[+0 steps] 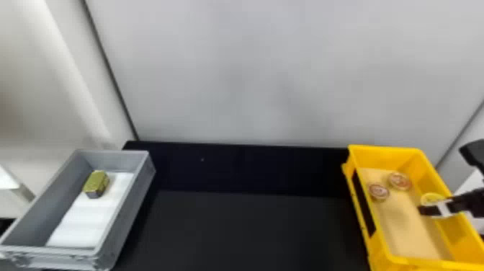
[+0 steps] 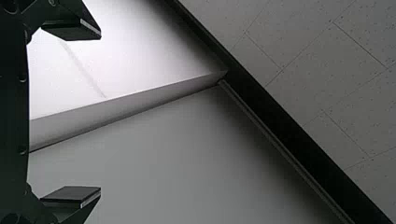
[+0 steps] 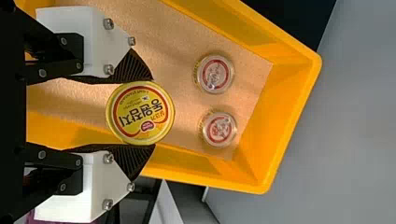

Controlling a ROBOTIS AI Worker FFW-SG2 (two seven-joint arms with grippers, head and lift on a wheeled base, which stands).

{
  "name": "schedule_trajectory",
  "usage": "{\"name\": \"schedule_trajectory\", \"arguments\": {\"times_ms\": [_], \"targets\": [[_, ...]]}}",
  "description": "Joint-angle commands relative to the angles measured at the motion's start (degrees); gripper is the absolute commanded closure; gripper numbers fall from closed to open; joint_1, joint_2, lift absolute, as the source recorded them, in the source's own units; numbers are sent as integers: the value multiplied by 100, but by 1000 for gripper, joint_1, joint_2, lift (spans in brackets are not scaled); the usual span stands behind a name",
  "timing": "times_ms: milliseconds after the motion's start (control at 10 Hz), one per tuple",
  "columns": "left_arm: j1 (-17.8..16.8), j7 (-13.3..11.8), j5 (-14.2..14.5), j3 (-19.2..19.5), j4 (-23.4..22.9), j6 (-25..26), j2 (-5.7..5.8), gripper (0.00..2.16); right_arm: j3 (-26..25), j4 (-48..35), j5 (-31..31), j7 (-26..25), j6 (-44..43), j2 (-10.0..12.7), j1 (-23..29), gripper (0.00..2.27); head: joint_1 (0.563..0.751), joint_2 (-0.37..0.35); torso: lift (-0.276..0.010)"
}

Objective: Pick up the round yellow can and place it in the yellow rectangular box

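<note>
At the right in the head view, my right gripper (image 1: 428, 210) is over the yellow box (image 1: 391, 150), beside its right wall. It holds the round yellow can (image 1: 431, 197). In the right wrist view the right gripper (image 3: 152, 112) has ribbed black fingers pressed on opposite sides of the can (image 3: 135, 105), whose printed lid faces the camera. The yellow box (image 3: 292, 109) lies beyond it, lined with tan material. Raised in front of a pale wall, my left gripper (image 2: 97, 112) stands open in the left wrist view, nothing between its fingers.
Two clear-lidded round cans (image 1: 379, 191) (image 1: 399, 181) sit on the yellow box's floor. A grey box (image 1: 124, 209) stands at the left, holding a gold-green block-shaped can (image 1: 96, 183). Between the boxes lies the black table (image 1: 245, 230), with a pale wall behind.
</note>
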Motion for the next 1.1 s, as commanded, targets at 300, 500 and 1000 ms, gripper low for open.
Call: {"name": "schedule_trajectory", "arguments": {"times_ms": [300,500,1000], "targets": [[-30,1,0,-20,29,-60,-42,108,-87,1083,-1803,-1180,2,-34,14,681,663,54,-10],[-48,1,0,-47,47,-69,-51,108,-87,1276,-2225,-1479,-42,-52,5,681,663,54,-10],[-65,1,-9,-64,64,-78,-51,108,54,1162,-2313,-1769,257,-43,-56,219,663,54,-10]]}}
